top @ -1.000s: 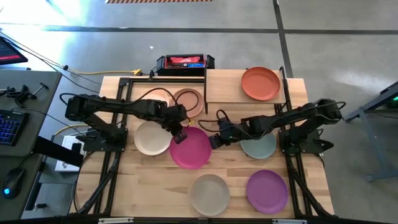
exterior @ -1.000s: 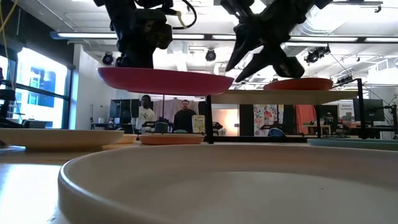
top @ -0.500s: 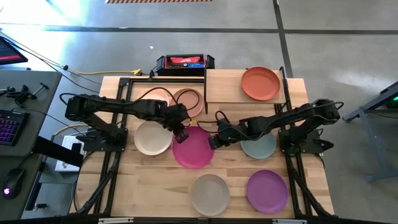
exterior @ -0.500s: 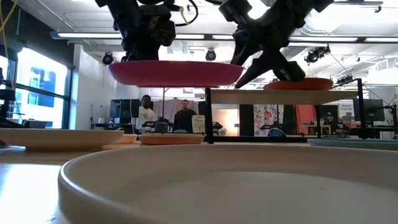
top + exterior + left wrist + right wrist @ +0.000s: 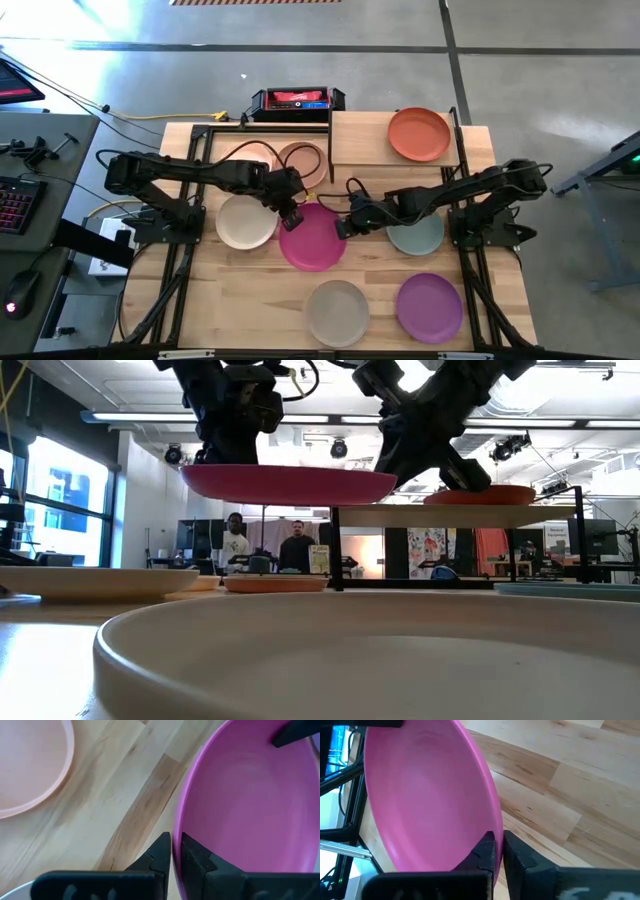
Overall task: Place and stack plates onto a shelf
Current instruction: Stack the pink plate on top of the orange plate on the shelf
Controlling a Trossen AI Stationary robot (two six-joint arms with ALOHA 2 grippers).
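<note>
Magenta plate (image 5: 312,237) | airborne | left fingers (image 5: 165,851) and right fingers (image 5: 487,849) pinch opposite rims

Overhead, the high camera looks straight down on the whole table (image 5: 260,290). The low one sits at tabletop level, facing the room. Each wrist camera peers close past its own fingers, and all four share the magenta plate (image 5: 312,237) at the centre.
</note>
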